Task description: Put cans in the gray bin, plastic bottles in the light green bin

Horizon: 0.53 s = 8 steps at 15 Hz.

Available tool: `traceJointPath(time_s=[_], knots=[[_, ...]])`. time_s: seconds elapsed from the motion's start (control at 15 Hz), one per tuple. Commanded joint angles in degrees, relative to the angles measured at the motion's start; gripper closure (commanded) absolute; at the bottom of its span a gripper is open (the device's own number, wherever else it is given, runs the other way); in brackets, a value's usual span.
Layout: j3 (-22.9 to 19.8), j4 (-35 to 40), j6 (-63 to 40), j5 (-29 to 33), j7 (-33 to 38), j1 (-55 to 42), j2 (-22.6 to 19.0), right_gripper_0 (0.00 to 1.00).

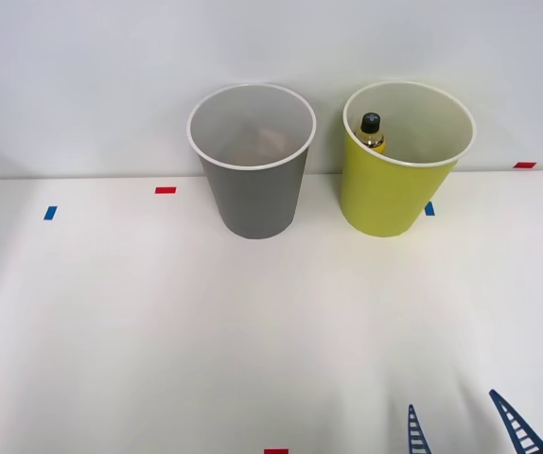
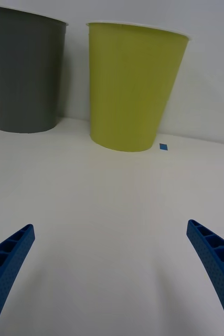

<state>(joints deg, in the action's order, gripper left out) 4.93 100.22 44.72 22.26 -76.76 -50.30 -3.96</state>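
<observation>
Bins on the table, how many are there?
2. The gray bin stands toward the left, the light green bin just right of it, both at the table's far edge by the wall.

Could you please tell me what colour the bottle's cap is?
Black. The bottle stands inside the light green bin; the front view shows it best.

Light is bright, even and diffuse, washing the white table (image 1: pixel 111 322) nearly flat. The gray bin (image 1: pixel 253 194) and the light green bin (image 1: pixel 385 194) cast only faint, soft shadows at their bases. No harsh glare shows. In the wrist view the bins lean outward toward the upper frame, and the blue fingers (image 2: pixel 9 257) look slightly soft.
</observation>
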Motion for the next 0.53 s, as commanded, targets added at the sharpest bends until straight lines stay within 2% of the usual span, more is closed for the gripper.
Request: traceJointPath(time_s=[0.07,0.53], knots=[[0.08,-1.87,3.18,0.06,-0.93,0.29,-0.35,0.00],[-1.59,-5.04,2.74,-1.61,0.91,1.69,-0.61,0.00]])
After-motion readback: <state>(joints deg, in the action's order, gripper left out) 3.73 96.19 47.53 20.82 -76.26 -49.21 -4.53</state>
